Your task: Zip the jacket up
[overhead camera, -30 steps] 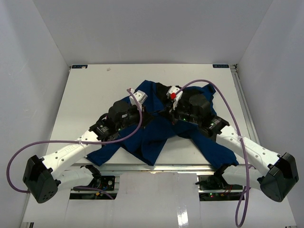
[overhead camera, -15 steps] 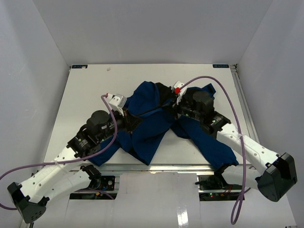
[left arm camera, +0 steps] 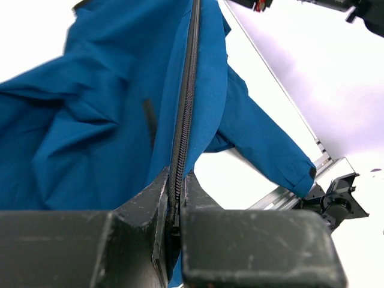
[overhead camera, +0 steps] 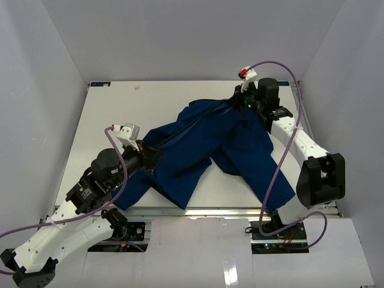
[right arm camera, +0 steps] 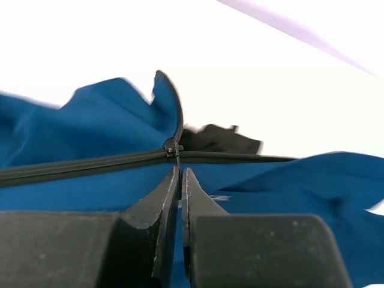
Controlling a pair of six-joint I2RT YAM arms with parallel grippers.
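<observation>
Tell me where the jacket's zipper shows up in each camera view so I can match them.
Top external: zipper, a dark diagonal line at centre, lower left to upper right.
Left wrist: zipper runs from bottom centre up to the top edge.
Right wrist: zipper, a near-horizontal line across the middle.
Shared landmark: blue jacket fabric on both sides of it.

Left arm (overhead camera: 72, 207): extended low from the near-left side of the jacket (overhead camera: 240, 141); left gripper (overhead camera: 155, 157) pinched on its zipper's near end. Right arm (overhead camera: 300, 141): elbow raised right of jacket; right gripper (overhead camera: 236, 103) clamped on zipper's far end.
</observation>
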